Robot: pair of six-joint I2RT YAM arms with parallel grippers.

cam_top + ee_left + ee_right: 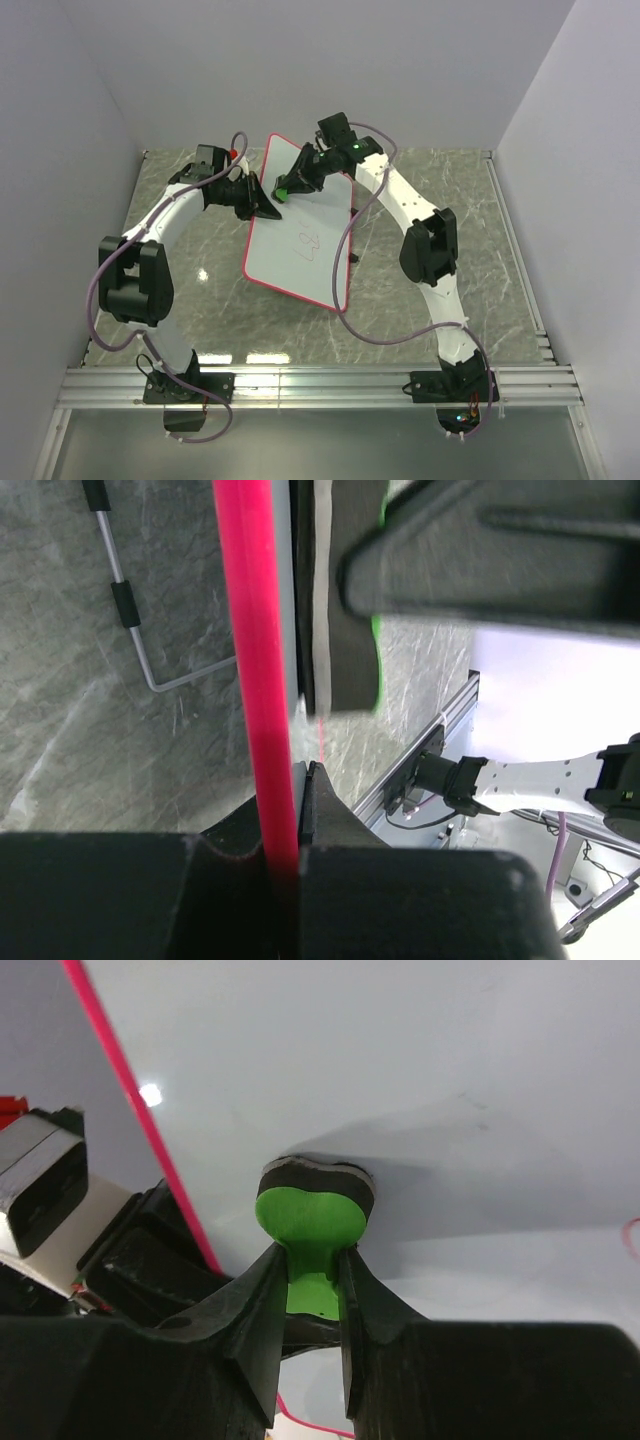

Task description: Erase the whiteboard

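The whiteboard [300, 235], white with a red rim, lies tilted in the middle of the table with faint red writing near its lower half. My left gripper [262, 203] is shut on its left rim [262, 680], which runs straight between the jaws. My right gripper [296, 180] is shut on the green eraser [310, 1222], whose dark felt pad presses on the board's upper left area [400, 1070]. In the left wrist view the eraser [345, 610] sits just right of the rim.
A bent metal rod with black grips [130, 610] lies on the marbled table behind the board. Grey walls close in the table on three sides. An aluminium rail [320, 385] runs along the near edge by the arm bases.
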